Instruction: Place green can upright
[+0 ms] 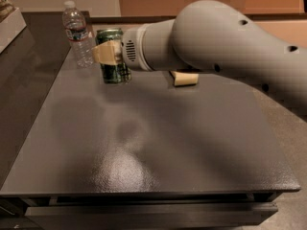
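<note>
The green can (115,73) is held upright over the back left of the dark table (144,157), its silver top facing up and its base well above the surface. My gripper (108,53) is shut on the can's middle. One tan finger (105,54) crosses the can's front; the other finger is hidden behind the can. My thick grey arm reaches in from the right and covers the table's back right.
A clear plastic water bottle (77,35) stands upright just left of and behind the can, close to it. A small tan block (184,78) lies on the table under my arm. A pale box (9,25) sits at the far left.
</note>
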Controlling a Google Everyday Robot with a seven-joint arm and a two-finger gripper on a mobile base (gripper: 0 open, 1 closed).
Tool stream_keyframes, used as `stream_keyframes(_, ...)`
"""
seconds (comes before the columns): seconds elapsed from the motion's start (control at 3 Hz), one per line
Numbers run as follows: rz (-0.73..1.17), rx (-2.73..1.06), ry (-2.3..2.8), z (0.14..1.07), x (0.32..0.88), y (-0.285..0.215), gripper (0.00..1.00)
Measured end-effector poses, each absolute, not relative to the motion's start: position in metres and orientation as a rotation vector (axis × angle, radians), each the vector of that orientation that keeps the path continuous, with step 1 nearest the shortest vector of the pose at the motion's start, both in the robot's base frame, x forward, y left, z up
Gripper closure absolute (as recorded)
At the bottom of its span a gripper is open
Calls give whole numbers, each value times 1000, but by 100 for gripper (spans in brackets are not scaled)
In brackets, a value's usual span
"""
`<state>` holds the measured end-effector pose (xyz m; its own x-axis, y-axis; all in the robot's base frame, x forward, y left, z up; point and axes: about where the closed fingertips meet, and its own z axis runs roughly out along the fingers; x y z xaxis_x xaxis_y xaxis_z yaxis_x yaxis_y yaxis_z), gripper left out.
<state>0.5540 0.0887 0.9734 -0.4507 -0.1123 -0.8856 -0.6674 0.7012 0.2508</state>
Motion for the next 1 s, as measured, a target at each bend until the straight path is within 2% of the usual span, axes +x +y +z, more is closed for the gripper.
stream_keyframes(1.0, 798, -647, 1781, 966, 556, 95, 100)
